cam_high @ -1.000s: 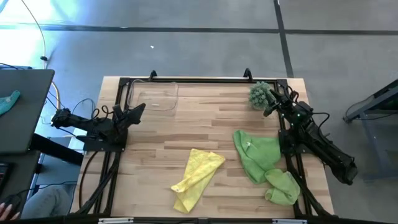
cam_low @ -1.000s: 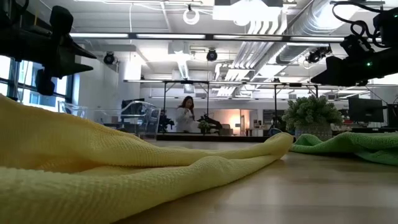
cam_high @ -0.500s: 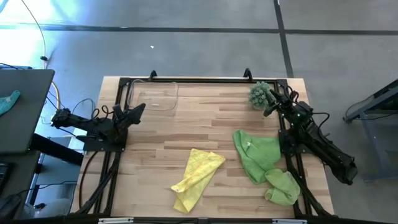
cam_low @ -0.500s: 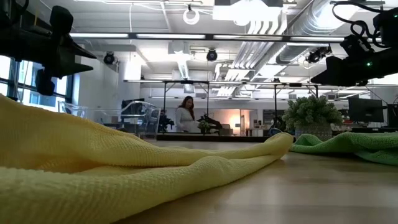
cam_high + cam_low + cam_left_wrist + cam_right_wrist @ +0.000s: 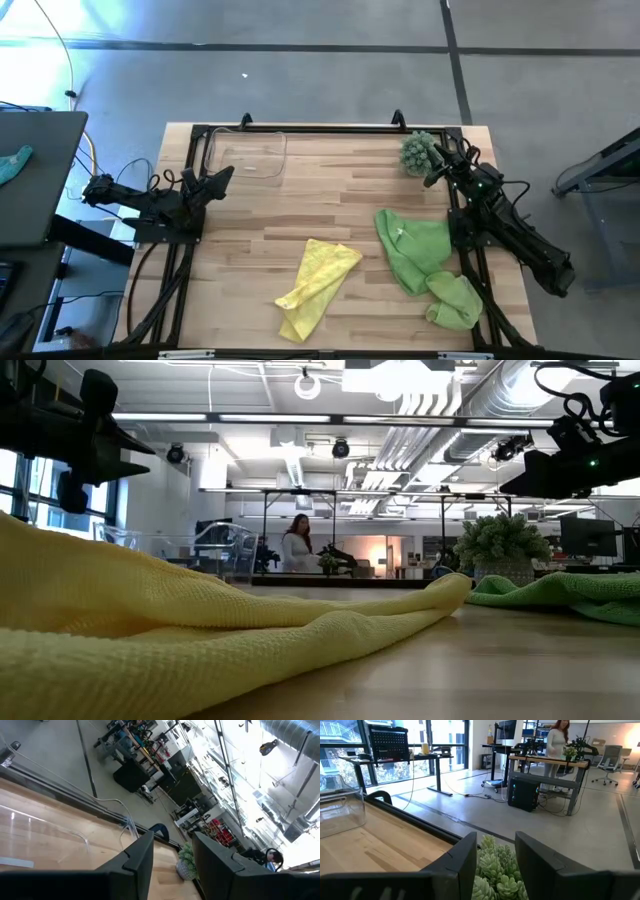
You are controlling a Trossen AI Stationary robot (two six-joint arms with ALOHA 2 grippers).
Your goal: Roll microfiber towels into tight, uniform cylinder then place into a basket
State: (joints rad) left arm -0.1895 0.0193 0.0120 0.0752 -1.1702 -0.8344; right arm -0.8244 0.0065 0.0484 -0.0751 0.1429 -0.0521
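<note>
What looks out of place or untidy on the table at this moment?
Nothing is damaged or spilled. The yellow towel and two green towels lie crumpled and unrolled; the basket holds nothing. A small plant sits unrelated near the right gripper.

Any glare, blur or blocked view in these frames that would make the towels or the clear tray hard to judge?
Low view: the pale yellow microfiber towel fills the foreground, soft and close, hiding most of the table. High view: even light, and the shallow clear plastic tray shows only as faint outlines on the wood. Left wrist view: bright ceiling glare, tilted picture. Right wrist view: the spiky green plant shows only at the bottom, between the fingers.
</note>
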